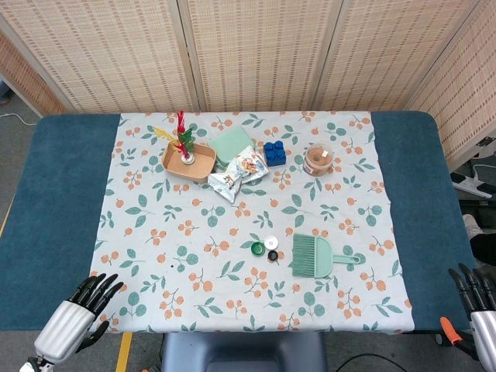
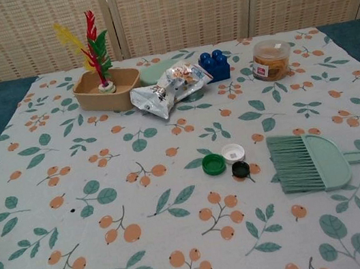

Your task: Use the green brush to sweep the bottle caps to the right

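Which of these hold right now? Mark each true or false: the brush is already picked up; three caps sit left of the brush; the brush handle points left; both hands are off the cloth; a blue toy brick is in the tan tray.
1. The green plastic brush is held by a hand: false, it lies untouched on the floral cloth.
2. Three bottle caps, green, white and black, sit left of its bristles: true.
3. The handle points left: false, it points right.
4. The left hand and right hand are off the cloth: true.
5. The blue toy brick is in the tan tray: false, it stands on the cloth.
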`<state>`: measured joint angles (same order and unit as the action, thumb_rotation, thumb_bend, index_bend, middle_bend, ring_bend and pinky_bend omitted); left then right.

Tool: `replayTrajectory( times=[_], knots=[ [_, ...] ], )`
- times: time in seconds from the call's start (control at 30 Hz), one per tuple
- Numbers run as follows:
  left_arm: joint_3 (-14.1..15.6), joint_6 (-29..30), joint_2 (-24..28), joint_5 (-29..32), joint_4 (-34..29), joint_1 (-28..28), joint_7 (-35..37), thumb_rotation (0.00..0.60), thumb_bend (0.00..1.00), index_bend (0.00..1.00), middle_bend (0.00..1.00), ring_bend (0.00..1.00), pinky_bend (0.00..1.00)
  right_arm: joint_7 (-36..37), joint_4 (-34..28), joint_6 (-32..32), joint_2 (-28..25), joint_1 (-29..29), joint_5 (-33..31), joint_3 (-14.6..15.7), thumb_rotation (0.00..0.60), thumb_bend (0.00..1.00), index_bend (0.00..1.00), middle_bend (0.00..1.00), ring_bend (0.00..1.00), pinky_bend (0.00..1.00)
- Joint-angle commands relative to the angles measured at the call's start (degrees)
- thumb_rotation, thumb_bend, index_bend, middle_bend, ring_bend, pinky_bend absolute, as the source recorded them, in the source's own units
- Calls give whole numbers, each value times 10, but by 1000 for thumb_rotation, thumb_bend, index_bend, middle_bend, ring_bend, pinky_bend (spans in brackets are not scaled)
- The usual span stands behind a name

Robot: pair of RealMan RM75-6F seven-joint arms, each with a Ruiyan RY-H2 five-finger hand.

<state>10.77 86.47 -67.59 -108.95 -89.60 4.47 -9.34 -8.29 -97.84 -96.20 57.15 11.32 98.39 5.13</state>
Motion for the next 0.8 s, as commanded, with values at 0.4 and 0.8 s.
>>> replayTrajectory(
  times=[0.4, 0.8],
  knots=[
    [1, -4, 1, 0, -4, 2, 4, 600, 386, 0, 0, 0, 116, 13, 0, 28, 9, -22, 37, 11, 556, 212, 0, 0, 0, 0],
    [1, -13, 6, 1, -5, 12, 23, 600, 386, 0, 0, 0, 116, -361, -124, 224, 109, -140, -143, -89, 582, 213, 106, 86, 0, 0]
  ],
)
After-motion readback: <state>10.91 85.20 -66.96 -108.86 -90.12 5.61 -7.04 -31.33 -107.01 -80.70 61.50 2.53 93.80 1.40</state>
